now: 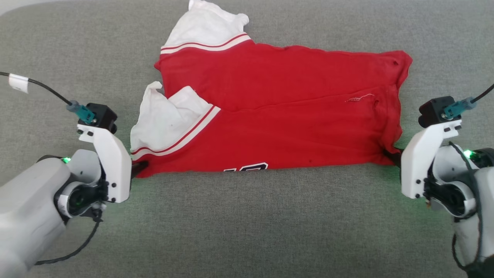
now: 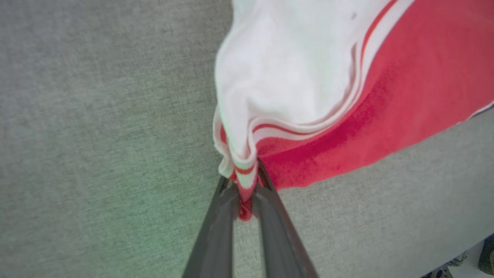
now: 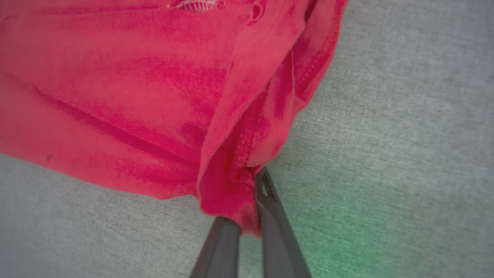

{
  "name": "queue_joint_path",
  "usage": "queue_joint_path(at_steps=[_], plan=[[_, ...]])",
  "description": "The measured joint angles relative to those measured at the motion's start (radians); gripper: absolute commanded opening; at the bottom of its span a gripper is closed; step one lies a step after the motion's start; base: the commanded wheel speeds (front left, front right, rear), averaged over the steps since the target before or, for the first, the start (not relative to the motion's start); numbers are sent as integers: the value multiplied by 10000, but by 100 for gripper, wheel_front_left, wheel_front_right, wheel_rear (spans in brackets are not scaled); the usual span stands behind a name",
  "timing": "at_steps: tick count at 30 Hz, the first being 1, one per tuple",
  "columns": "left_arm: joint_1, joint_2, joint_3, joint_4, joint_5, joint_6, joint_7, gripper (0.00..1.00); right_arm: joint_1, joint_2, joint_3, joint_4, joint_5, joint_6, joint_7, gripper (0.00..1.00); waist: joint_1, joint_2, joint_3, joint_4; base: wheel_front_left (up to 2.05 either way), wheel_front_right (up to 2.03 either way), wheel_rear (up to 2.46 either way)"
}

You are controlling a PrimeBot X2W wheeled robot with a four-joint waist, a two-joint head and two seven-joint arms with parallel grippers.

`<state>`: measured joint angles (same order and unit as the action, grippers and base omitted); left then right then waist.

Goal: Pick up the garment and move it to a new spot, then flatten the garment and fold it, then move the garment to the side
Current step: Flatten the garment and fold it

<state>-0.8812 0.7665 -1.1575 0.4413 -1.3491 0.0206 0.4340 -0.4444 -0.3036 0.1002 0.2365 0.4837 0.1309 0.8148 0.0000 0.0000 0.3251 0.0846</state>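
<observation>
The folded red jersey garment point(image 1: 278, 116) with white cuffs is lying on the grey fabric surface point(image 1: 247, 231). The left gripper point(image 2: 247, 181) is pinching its striped cuff corner, and the right gripper point(image 3: 252, 181) is pinching its red corner.

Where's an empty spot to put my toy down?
Bare: the wide grey surface between the garment's near edge, the left gripper and the right gripper; also the strip beyond its far edge. Crowded: the two corners the grippers pinch.
</observation>
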Motion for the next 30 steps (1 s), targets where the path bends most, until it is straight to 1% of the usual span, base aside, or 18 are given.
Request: queue_joint_path(at_steps=[2,6,9,13,17,20,22,25,26,27,28,29,30], plan=[[5,184,-8,-174,10,35,40,0,99,-167,-6,-201,159,0,224,0,0,0,-79,16,0,0,0],[60,569,-15,-763,33,236,71,0,438,-441,-165,-821,449,0,608,0,0,0,-236,70,0,0,0],[218,941,-40,-1427,40,502,146,0,816,-568,-351,-1361,522,0,1043,0,0,0,-346,98,0,0,0],[483,1482,-56,-2489,42,989,148,0,1351,-560,-761,-2186,537,0,1597,0,0,0,-446,149,0,0,0],[902,2031,-102,-3607,42,1551,69,0,2122,-368,-1243,-3037,591,0,2337,0,0,0,-535,179,0,0,0],[1302,2339,-226,-4399,38,1971,42,0,2686,-119,-1613,-3634,527,0,2809,0,0,0,-524,207,0,0,0],[1569,2445,-316,-4803,33,2188,-33,0,3010,88,-1843,-3927,441,0,2974,0,0,0,-497,218,0,0,0],[1883,2447,-439,-5066,-36,2362,-35,0,3376,267,-1971,-4082,224,0,3026,0,0,0,-443,239,0,0,0],[1952,2412,-474,-5064,-50,2382,-35,0,3444,339,-1975,-4065,182,0,2963,16,0,0,-426,243,0,0,0],[1999,2355,-477,-5018,-102,2395,-52,0,3461,460,-2013,-3998,155,0,2821,22,1,0,-411,239,0,0,0],[2032,2286,-474,-4913,-151,2441,-77,0,3468,506,-1996,-3898,92,0,2752,44,0,0,-403,233,0,0,0],[2047,2224,-485,-4786,-138,2435,-96,16,3472,523,-1973,-3797,35,0,2640,100,0,0,-394,219,0,0,0],[2048,2159,-483,-4648,-140,2431,-134,37,3466,571,-1973,-3668,-27,0,2452,100,0,0,-384,199,0,0,0]])
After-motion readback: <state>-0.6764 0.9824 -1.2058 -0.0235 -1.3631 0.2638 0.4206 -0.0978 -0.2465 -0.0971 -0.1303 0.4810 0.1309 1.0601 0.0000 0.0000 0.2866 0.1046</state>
